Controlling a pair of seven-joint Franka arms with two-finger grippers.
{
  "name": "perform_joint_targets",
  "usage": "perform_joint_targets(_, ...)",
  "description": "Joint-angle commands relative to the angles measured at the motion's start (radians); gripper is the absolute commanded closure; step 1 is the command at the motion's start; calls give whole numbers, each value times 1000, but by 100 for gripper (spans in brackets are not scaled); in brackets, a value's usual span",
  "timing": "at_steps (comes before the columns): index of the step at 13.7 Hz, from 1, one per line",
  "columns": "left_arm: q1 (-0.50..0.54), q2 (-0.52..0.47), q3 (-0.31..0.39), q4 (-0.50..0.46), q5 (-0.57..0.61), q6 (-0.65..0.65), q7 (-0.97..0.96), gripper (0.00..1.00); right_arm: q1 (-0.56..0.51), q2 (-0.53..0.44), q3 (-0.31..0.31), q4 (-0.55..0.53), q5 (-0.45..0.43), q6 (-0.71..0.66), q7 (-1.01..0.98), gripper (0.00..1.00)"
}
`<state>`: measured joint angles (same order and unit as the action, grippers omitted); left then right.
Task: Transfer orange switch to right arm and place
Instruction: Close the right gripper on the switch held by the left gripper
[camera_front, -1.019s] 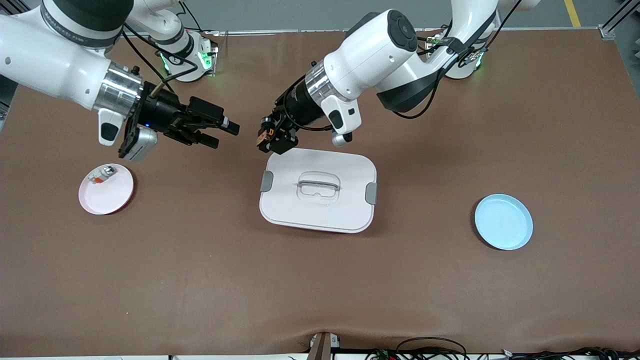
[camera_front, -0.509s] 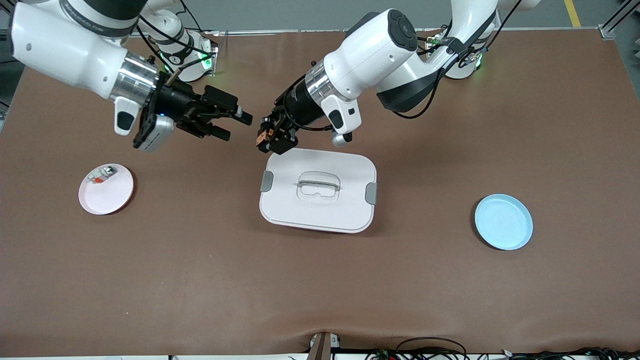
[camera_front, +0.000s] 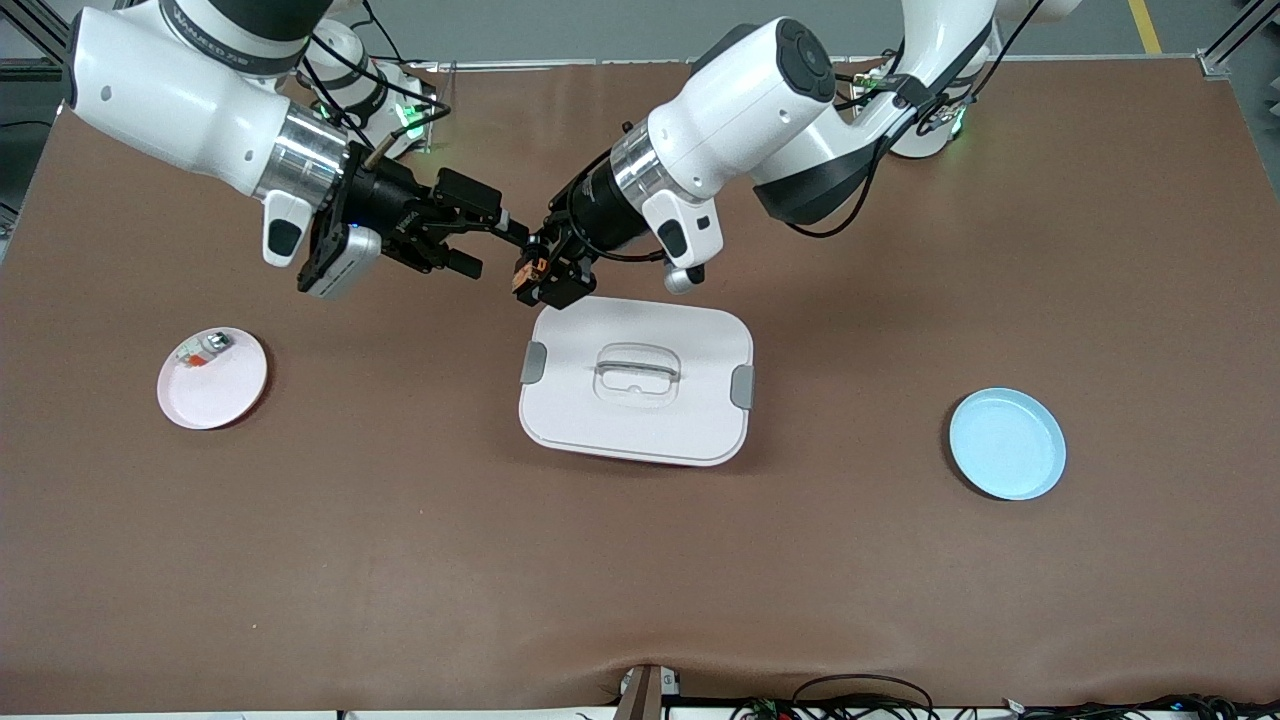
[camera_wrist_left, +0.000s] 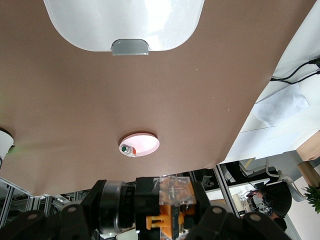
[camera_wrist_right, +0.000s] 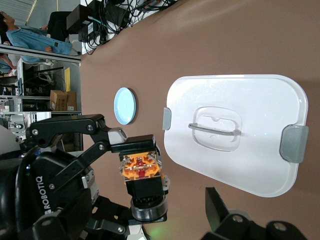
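Observation:
The orange switch (camera_front: 523, 274) is a stubby black cylinder with an orange end. My left gripper (camera_front: 545, 280) is shut on it in the air over the table, just past the white box's edge. In the left wrist view the switch (camera_wrist_left: 167, 200) fills the space between the left gripper's (camera_wrist_left: 150, 214) fingers. My right gripper (camera_front: 498, 252) is open and level with the switch, its fingertips right at it. In the right wrist view the switch (camera_wrist_right: 142, 172) shows orange end up, with one right finger (camera_wrist_right: 220, 212) beside it and apart from it.
A white lidded box (camera_front: 560, 420) with grey clips sits mid-table. A pink plate (camera_front: 225, 395) toward the right arm's end carries a small white-silver part (camera_front: 203, 348). A light blue plate (camera_front: 1007, 443) lies toward the left arm's end.
The right arm has swung its open gripper across toward the left gripper until its fingertips reach the switch. The left arm and the switch have stayed put.

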<state>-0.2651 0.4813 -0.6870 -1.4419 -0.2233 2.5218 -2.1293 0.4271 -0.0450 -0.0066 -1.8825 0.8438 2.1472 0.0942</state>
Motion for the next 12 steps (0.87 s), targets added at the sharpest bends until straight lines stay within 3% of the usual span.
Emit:
perform_joint_targets(1, -10, 5, 4, 18, -2, 11, -26, 70, 21, -15, -9, -20, 18, 31, 7, 0)
perform_joint_targets(12, -9, 2, 4, 18, -1, 11, -26, 70, 44, 37, -9, -4, 18, 78, 5, 0)
